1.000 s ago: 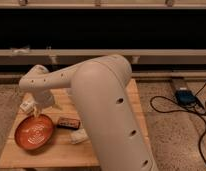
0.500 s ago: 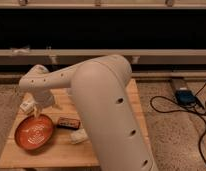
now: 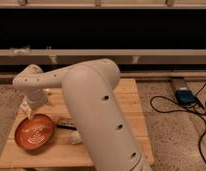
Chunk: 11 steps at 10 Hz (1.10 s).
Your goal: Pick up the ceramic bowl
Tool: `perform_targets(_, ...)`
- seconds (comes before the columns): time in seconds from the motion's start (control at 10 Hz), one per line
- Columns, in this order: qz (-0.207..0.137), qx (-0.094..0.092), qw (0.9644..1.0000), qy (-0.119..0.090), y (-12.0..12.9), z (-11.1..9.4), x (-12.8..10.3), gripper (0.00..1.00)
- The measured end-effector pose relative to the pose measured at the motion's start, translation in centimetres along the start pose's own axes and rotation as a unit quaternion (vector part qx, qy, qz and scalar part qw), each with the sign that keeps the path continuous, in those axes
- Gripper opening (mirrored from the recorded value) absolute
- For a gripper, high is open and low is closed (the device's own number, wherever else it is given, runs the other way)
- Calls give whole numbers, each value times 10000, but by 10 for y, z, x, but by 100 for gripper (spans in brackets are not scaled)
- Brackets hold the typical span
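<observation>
Ceramic bowl [image 3: 35, 132]: orange-red, pale swirl lines inside, sits upright on wooden table [image 3: 132, 104], at table's 8 o'clock part. My gripper [image 3: 28, 111] at bowl's 11 o'clock rim, pointing down. If it is wide, narrow or pinching rim, I cannot tell. Small dark flat thing [image 3: 66, 122] just beside bowl at 2 o'clock, whitish cup [image 3: 76, 137] at 4 o'clock. My arm [image 3: 93, 100] arches over table. Blue device [image 3: 185, 96] on floor, 3 o'clock of table.

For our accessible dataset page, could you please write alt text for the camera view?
A white robot arm reaches across a wooden table, its gripper at the far rim of an orange-red ceramic bowl. A blue device lies on the floor beside the table.
</observation>
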Motion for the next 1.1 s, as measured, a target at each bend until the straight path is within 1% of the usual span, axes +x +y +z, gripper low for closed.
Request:
perform_targets(0.1, -381, -72, 9992, 11, 8, 4, -10, 80)
perform_targets(0.2, -560, -110, 9984, 44, 11, 9, -15, 80)
perform_targets(0.3, -622, -136, 9979, 95, 11, 15, -15, 80)
perform_targets(0.5, -599, -125, 9979, 207, 1, 23, -2, 80)
perform_targets(0.8, -402, -120, 9987, 273, -13, 30, 14, 80)
perform_targets(1.1, -315, -183, 9986, 386, -14, 50, 19, 80)
